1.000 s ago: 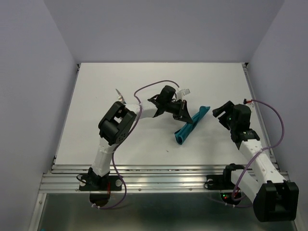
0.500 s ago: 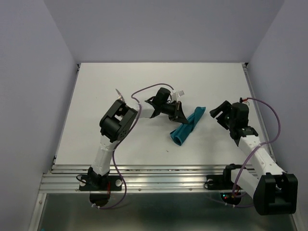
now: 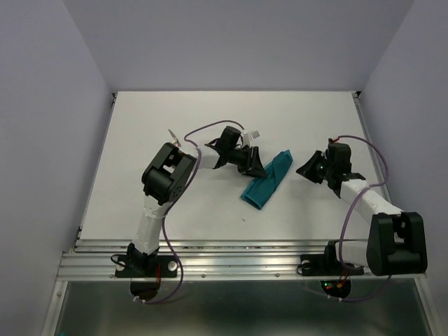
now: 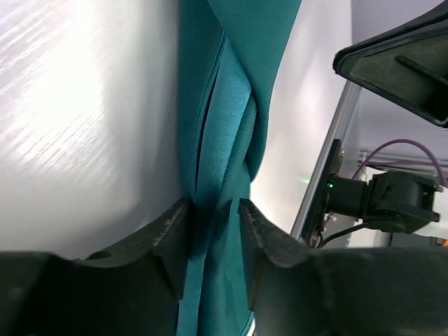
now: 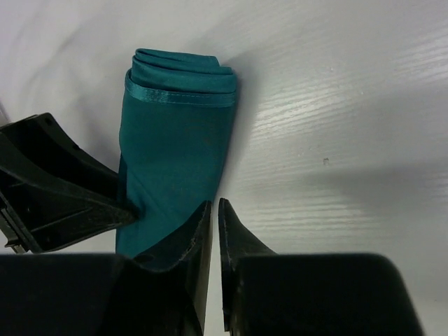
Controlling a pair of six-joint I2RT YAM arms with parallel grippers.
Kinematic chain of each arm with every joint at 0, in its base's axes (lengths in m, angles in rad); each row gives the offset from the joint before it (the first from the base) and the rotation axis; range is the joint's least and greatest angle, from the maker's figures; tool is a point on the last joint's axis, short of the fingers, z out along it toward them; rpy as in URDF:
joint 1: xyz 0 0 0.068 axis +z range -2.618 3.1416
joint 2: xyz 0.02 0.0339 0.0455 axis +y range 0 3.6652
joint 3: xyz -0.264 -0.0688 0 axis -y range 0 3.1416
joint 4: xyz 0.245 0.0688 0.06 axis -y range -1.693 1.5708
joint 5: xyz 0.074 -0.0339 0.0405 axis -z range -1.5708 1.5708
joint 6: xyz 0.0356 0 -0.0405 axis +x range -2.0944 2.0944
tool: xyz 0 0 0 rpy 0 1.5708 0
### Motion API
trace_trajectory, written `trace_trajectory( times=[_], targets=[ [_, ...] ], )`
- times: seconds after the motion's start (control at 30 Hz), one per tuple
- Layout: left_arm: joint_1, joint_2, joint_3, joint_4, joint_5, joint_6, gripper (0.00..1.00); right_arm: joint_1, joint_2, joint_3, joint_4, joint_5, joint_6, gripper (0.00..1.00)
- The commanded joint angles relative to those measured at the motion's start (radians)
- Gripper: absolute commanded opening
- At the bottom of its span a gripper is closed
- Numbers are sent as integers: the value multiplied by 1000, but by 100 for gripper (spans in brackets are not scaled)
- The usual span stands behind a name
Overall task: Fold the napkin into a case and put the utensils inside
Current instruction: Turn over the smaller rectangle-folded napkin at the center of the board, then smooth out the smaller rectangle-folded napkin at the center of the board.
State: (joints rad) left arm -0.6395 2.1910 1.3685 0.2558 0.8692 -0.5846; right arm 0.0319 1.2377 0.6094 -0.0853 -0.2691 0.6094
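Observation:
The napkin lies on the white table as a narrow, long teal-green folded bundle, slanting from near left to far right. My left gripper is at its left side. In the left wrist view the left gripper is open, its fingers standing either side of a raised fold of the napkin. My right gripper is low near the cloth's right side. In the right wrist view the right gripper is shut, tips short of the long edge of the napkin, with nothing seen between them. Shiny utensils show partly behind the left arm.
The metal rail with both arm bases runs along the table's near edge. Lavender walls close in the left, right and far sides. Purple cables loop above each arm. The shiny utensils sit by the left arm's elbow.
The right arm has swung in leftward and down towards the napkin's right edge and closed its jaws. The left jaws have parted, and the napkin has shifted a little left.

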Motion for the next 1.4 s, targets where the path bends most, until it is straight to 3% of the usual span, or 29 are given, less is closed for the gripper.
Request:
trace_trajectory(
  times=[0.0,0.1,0.2,0.5,0.67,0.73,0.83,1.1,1.37],
  targets=[
    [11,-37,24,-75,-33,71,51,34,51,72,73,-42,-26,13],
    [37,-54,23,-110,-55,95,64,34,98,113,55,-36,-48,12],
    [47,-71,41,-188,-104,150,71,43,134,141,47,-48,-66,11],
    [74,-210,61,-366,-330,236,72,129,281,257,56,-30,-56,9],
    [35,-322,12,-383,-355,207,58,129,387,348,58,1,-42,9],
    [18,-361,-40,-368,-349,200,48,129,433,368,62,5,-40,9],
    [-2,-395,-129,-319,-309,177,40,129,466,404,68,22,-31,9],
    [-58,-356,-207,-279,-278,213,39,129,598,492,53,68,-4,7],
    [-61,-286,-210,-294,-386,226,18,129,572,487,38,59,-3,8]
  ],
)
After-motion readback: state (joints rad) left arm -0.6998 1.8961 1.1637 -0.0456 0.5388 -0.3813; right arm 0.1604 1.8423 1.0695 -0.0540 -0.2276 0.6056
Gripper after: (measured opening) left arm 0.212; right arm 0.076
